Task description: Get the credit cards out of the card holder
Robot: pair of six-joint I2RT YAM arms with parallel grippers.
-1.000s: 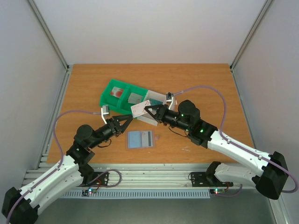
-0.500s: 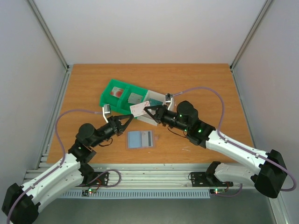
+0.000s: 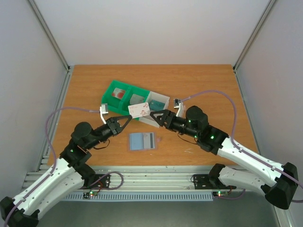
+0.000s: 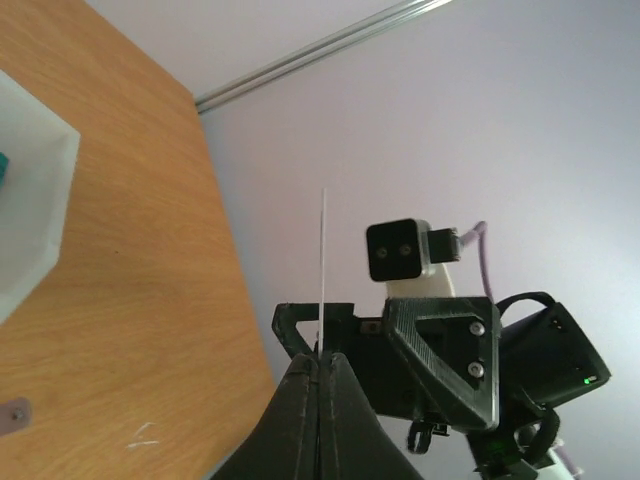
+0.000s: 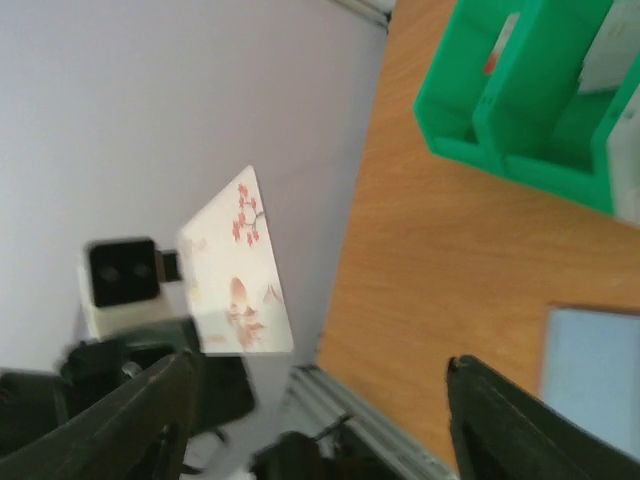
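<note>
The white card (image 3: 140, 110) hangs in the air just in front of the tray (image 3: 108, 91). The left tool (image 3: 133, 115) pinches it at its lower edge, fingers pressed flat together on it. Held up like that, it is probably meant for one of the tray's compartments. The right tool (image 3: 155, 117) faces it with jaws spread, touching nothing. The holder (image 3: 137, 142) lies open and flat between the arms, a grey card (image 3: 148, 140) seemingly on its right half, within reach of either arm. The tabletop (image 3: 208, 85) is orange-brown wood. The walls (image 3: 151, 28) are plain white, with metal rails (image 3: 47, 35) at the corners.
</note>
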